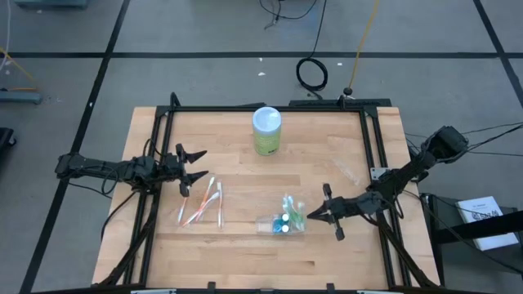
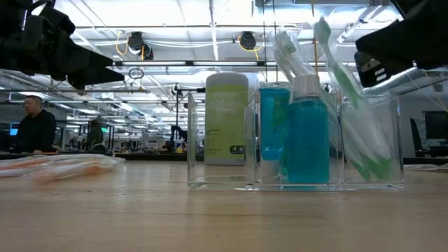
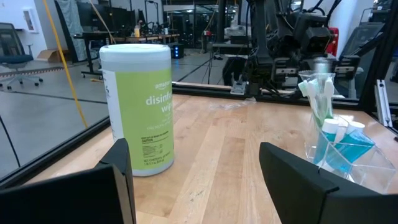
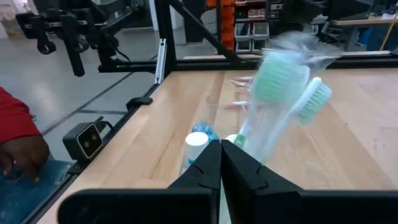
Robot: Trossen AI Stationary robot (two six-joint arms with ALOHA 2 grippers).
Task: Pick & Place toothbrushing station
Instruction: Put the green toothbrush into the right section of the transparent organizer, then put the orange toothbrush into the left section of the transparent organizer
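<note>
- High view showed the right gripper (image 1: 312, 214) shut and empty beside the clear organizer (image 1: 282, 224).
- Left gripper (image 1: 196, 167) gaped empty above packaged toothbrushes (image 1: 203, 204).
- Judged next: fetch those.

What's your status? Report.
Left gripper open, above packaged toothbrushes. Right gripper shut, beside clear organizer holding green toothbrushes. Wipes canister well clear.

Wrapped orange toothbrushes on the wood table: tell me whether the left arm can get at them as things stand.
Probably yes. The open left gripper hovers right beside the wrapped orange toothbrushes, with only bare wooden table between; the green wipes canister stands well clear.
</note>
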